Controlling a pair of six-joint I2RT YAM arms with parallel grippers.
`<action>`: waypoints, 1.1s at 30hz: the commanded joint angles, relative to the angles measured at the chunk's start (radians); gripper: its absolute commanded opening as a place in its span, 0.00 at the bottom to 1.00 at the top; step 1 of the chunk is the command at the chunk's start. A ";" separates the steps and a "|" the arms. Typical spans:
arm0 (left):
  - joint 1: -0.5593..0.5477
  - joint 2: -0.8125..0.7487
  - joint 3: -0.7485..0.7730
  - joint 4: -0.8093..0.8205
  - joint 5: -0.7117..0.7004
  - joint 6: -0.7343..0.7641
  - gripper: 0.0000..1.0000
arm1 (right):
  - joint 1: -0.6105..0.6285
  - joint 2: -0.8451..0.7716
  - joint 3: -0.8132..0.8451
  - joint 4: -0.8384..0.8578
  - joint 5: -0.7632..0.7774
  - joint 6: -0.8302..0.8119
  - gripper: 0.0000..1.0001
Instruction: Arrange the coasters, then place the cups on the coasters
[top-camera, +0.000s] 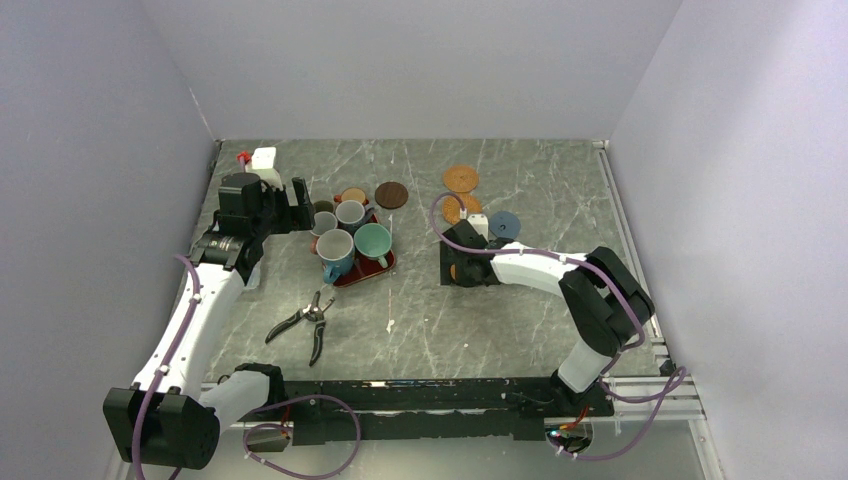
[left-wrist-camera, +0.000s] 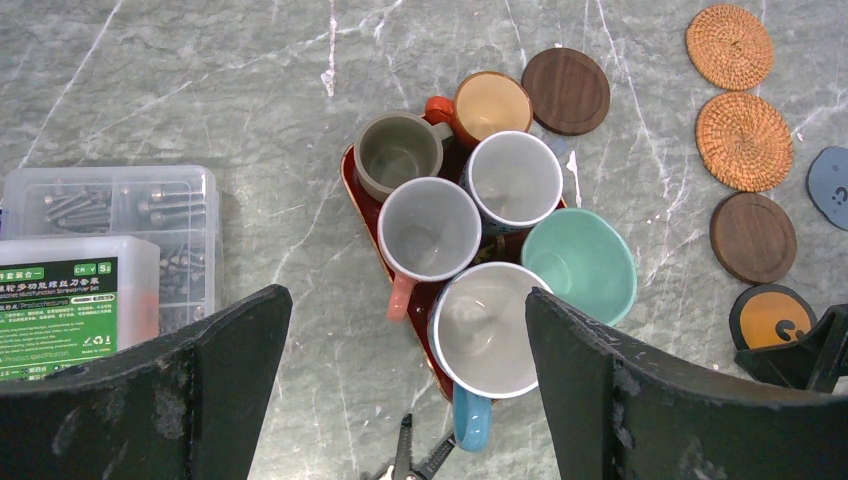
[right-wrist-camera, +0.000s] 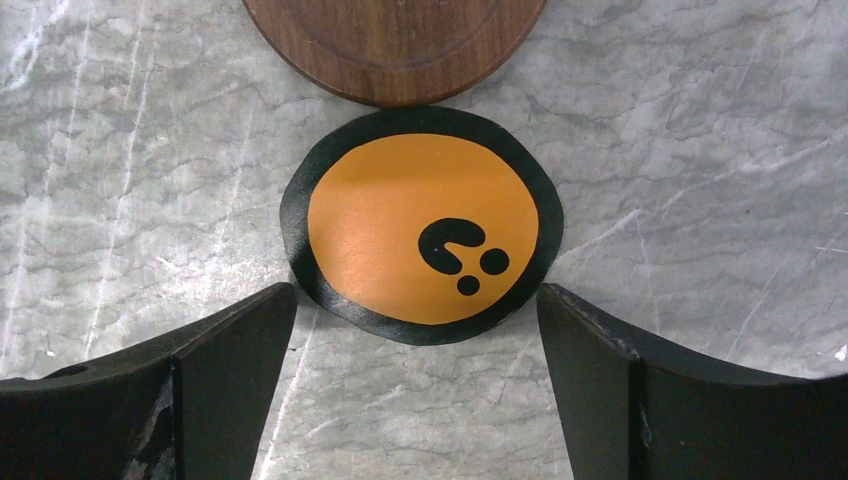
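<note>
We find the tray (top-camera: 365, 277) left of the middle of the desk (top-camera: 450, 320), with all six cups (left-wrist-camera: 430, 228) packed in it, touching one another. A lone coaster (top-camera: 391, 195) lies on the desk just behind the tray's right back corner. Right of the middle, four coasters run in a line from back to front: the rearmost coaster (top-camera: 461, 178), a second coaster (top-camera: 453, 209), a third coaster (left-wrist-camera: 752, 237) and the nearest coaster (right-wrist-camera: 420, 235), which touches or almost touches the third. A fifth coaster (top-camera: 504, 224) lies just right of that line. The pliers (top-camera: 305, 322) lie in front of the tray, toward the front edge. Two boxes (left-wrist-camera: 110, 240) sit together left of the tray, by the desk's left edge.
</note>
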 joint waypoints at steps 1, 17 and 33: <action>-0.003 -0.001 0.024 0.018 -0.007 0.006 0.94 | -0.008 -0.084 -0.022 -0.001 -0.020 -0.043 0.99; -0.003 -0.006 0.022 0.022 -0.005 0.001 0.94 | -0.233 -0.196 0.188 0.004 -0.006 -0.285 1.00; -0.003 -0.015 0.021 0.024 -0.001 0.001 0.94 | -0.487 0.265 0.552 -0.017 -0.140 -0.310 1.00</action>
